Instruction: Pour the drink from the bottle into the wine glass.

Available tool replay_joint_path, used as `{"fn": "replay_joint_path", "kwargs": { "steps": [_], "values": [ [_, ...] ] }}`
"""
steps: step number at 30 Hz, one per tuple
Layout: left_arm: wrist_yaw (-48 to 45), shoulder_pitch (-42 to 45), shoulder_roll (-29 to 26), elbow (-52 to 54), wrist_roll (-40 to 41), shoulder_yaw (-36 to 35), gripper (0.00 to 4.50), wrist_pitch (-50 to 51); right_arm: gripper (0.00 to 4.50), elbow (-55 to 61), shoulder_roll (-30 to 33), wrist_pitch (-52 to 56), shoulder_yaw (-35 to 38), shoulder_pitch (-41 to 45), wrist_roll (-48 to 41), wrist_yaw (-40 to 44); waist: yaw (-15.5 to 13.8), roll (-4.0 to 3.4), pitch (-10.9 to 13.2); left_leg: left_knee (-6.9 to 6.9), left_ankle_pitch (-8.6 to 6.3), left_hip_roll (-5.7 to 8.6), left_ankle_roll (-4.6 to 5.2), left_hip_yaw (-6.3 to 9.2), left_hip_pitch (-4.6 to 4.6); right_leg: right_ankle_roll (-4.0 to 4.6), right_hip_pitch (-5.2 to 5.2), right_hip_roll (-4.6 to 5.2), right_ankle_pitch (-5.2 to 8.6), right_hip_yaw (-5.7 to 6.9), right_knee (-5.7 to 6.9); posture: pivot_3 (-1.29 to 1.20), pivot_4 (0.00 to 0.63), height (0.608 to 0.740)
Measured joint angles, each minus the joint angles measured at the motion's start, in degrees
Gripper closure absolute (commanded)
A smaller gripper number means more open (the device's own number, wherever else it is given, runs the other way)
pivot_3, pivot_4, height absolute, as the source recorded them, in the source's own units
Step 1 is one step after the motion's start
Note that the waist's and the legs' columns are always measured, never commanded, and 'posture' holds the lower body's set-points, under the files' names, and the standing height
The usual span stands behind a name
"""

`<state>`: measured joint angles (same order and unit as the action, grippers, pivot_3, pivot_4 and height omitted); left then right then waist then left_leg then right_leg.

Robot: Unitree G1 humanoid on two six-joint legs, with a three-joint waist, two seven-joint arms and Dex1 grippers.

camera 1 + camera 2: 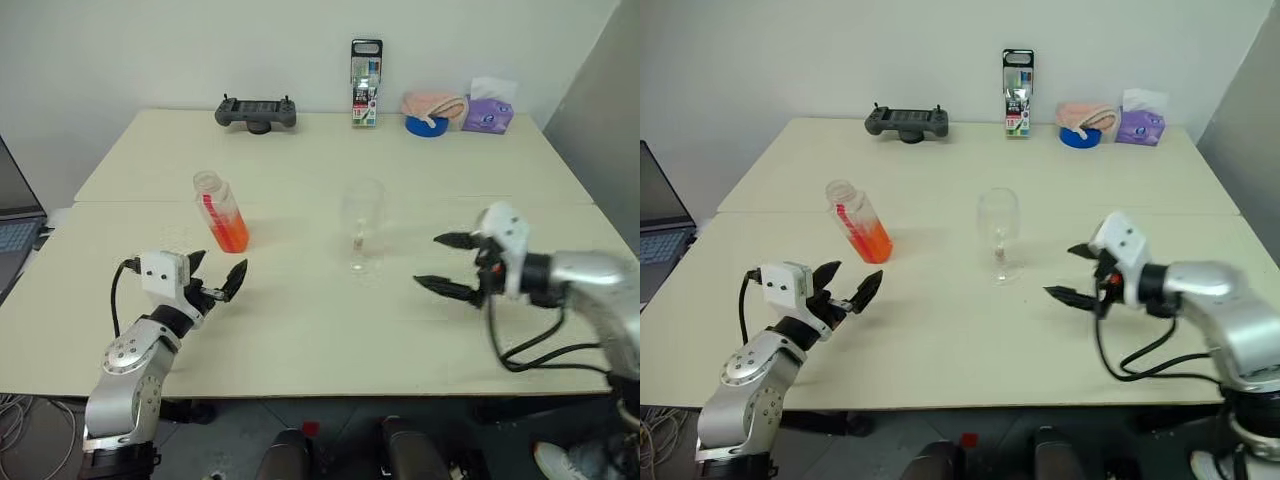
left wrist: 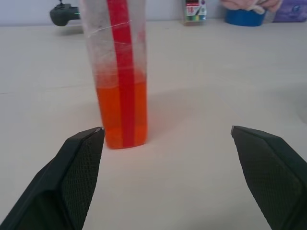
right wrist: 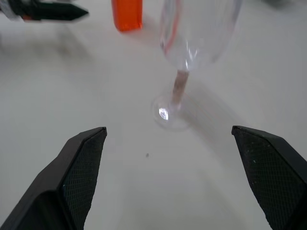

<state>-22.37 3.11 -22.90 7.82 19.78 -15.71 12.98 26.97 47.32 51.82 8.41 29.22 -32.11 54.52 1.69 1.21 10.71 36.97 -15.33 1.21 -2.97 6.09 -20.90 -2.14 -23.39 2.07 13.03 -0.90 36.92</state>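
Standing upright at left of centre, the bottle (image 1: 222,211) is found just above the left gripper (image 1: 216,273), the nearer one; both grippers' jaws are spread, empty.

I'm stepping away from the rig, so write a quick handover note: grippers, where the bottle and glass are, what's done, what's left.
Left gripper: open, holding nothing, just short of the bottle.
Right gripper: open, holding nothing, to the right of the wine glass.
Bottle: upright on the table, cap off, about half full of orange drink.
Wine glass: upright mid-table, looks empty.
Done: nothing poured.
Left: grasp the bottle, pour into the glass.
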Motion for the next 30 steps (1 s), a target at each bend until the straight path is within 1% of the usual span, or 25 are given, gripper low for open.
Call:
{"fn": "replay_joint_path", "kwargs": {
  "steps": [2,4,7,9,10,14,18,22,25,30],
  "values": [
    [1.7,3.3,0.8,-3.3,-1.6,0.1,0.0,-2.1,0.05,-0.3,0.3,1.3,0.5,8.2,-3.7,0.8,0.0,-0.01,0.0,0.0,0.02,-0.02,0.02,0.07,0.0,0.04,0.0,-0.04,-0.04,0.09,0.01,0.0,0.15,0.74],
    [3.0,6.6,0.9,-6.2,-3.3,0.1,0.0,-4.6,0.05,-1.4,0.0,1.6,-0.3,15.1,-5.5,0.7,-0.1,0.01,0.0,-0.02,0.02,-0.04,0.01,0.11,-0.01,0.04,0.02,-0.07,-0.04,0.14,-0.03,0.0,0.15,0.74],
    [4.4,10.2,1.0,-9.6,-4.9,0.1,0.0,-6.9,0.05,-4.4,-1.7,2.7,-2.5,20.5,-6.4,-0.1,-0.1,0.06,0.0,-0.04,-0.01,0.06,-0.01,0.05,-0.1,-0.03,-0.01,0.06,0.0,0.06,-0.11,0.0,0.15,0.74],
    [4.8,12.7,1.3,-11.5,-5.4,0.4,0.0,-7.4,0.05,-5.9,-2.9,3.1,-4.9,22.3,-6.3,-0.8,-0.2,0.06,0.0,-0.02,-0.01,0.11,-0.01,0.03,-0.26,-0.06,-0.15,0.13,-0.02,0.04,-0.11,0.0,0.15,0.74],
    [5.0,13.8,1.3,-12.4,-5.7,0.6,0.0,-7.5,0.05,-6.4,-3.1,3.2,-6.1,22.9,-6.3,-0.9,-0.2,0.06,0.0,-0.01,-0.01,0.13,-0.01,0.05,-0.35,0.13,-0.23,0.16,-0.15,0.05,-0.1,0.0,0.15,0.74],
    [5.9,18.9,1.3,-16.8,-7.0,1.0,0.0,-7.9,0.05,-7.1,-3.3,2.3,-9.0,23.6,-5.1,-0.9,-0.4,0.07,0.0,0.07,0.0,0.14,-0.02,0.13,-0.98,0.15,-0.83,0.17,-0.23,0.12,-0.01,0.0,0.15,0.74],
    [5.5,21.4,1.3,-20.0,-7.3,1.5,0.0,-9.3,0.05,-7.2,-3.2,1.8,-9.7,23.6,-4.9,-0.9,-0.4,0.07,0.0,0.04,0.0,0.13,-0.02,0.11,-0.98,0.15,-0.84,0.17,-0.24,0.11,-0.04,0.0,0.15,0.74],
    [5.7,27.5,1.9,-26.2,-8.2,2.1,0.0,-11.4,0.05,-6.9,-2.7,1.3,-10.1,23.4,-4.1,-1.1,-0.6,0.07,0.0,0.08,0.0,0.15,-0.02,0.15,-0.99,0.15,-0.82,0.16,-0.24,0.17,-0.02,0.0,0.15,0.74],
    [6.1,29.9,1.9,-26.6,-8.5,2.5,0.62,-11.4,0.0,-6.3,-2.5,1.3,-10.7,23.1,-3.1,-2.0,-0.7,0.07,0.0,0.08,0.0,0.16,-0.02,0.09,-0.97,0.12,-0.81,0.16,-0.24,0.1,-0.02,0.0,0.15,0.74],
    [5.4,30.2,2.9,-27.0,-8.5,3.0,2.23,-11.3,0.0,-4.7,-2.4,2.4,-10.7,22.9,-3.1,-3.5,-0.4,0.07,0.0,0.06,0.0,0.12,-0.02,0.15,-0.97,0.13,-0.83,0.16,-0.25,0.16,0.01,0.0,0.15,0.74]
  ]
}}
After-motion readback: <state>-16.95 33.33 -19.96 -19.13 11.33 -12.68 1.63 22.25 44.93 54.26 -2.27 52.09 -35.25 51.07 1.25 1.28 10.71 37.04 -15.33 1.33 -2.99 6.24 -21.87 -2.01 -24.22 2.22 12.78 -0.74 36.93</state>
